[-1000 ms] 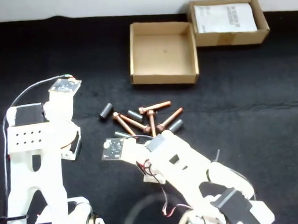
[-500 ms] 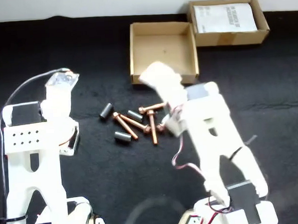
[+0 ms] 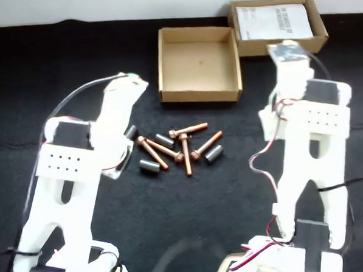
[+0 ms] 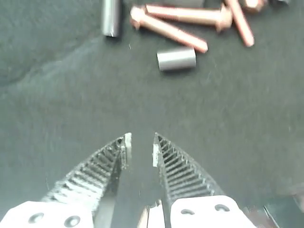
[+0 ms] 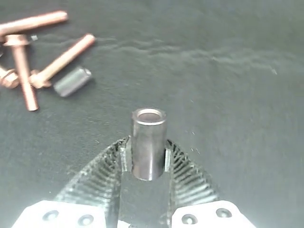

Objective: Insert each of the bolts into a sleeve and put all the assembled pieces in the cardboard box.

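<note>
**Right jaws pinch one sleeve; bolts and other sleeves lie loose on the table**

A dark grey metal sleeve [image 5: 149,142] is pinched between the right jaws. They grip it across its round side, and its open bore shows at the end that sticks out past the tips. Under it is the bare black cloth-covered table [image 3: 38,76], off to one side of the pile.

Five copper-coloured bolts [image 3: 186,154] lie in a loose, partly crossing heap in the middle of the table, none of them inside a sleeve. Four loose sleeves [image 3: 149,166] lie around and among them. One is just beside the bolt on the heap's right, one is among the bolt heads, and one is partly hidden behind the left arm [image 3: 79,153].

The left jaws are spread a little and hold nothing. They hang over bare cloth short of the heap, with a loose sleeve and two bolts ahead of them.

The open cardboard box [image 3: 199,96] stands beyond the heap, its floor bare. A second cardboard box [image 3: 280,45] sits against its far right corner and holds a white printed sheet [image 3: 273,21]. The right arm [image 3: 308,117] stands to the right of the heap, its tip near that second box.
</note>
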Robot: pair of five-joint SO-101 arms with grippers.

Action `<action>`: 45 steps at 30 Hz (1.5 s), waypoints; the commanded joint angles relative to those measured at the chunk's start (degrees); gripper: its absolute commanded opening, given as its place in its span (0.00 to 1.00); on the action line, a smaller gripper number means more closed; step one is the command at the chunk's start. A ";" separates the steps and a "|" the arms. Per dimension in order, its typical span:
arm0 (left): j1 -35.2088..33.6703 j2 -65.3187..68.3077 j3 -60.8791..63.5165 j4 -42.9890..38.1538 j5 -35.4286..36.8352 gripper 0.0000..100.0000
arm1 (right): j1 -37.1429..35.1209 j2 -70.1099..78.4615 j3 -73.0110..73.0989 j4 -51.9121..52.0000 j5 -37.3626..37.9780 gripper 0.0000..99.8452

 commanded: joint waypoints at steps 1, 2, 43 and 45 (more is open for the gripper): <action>0.84 4.88 0.66 -6.68 5.27 0.10 | 2.95 -5.85 -2.24 0.57 -0.88 0.01; 0.84 7.25 0.57 -7.82 5.98 0.10 | 3.21 -7.34 -1.45 0.57 -0.97 0.01; 6.99 55.43 -27.74 -13.01 29.01 0.10 | 3.38 -24.31 23.34 -11.82 -0.88 0.01; 6.90 56.48 -27.82 -13.36 31.30 0.10 | 3.38 -24.40 23.34 -11.74 -0.88 0.01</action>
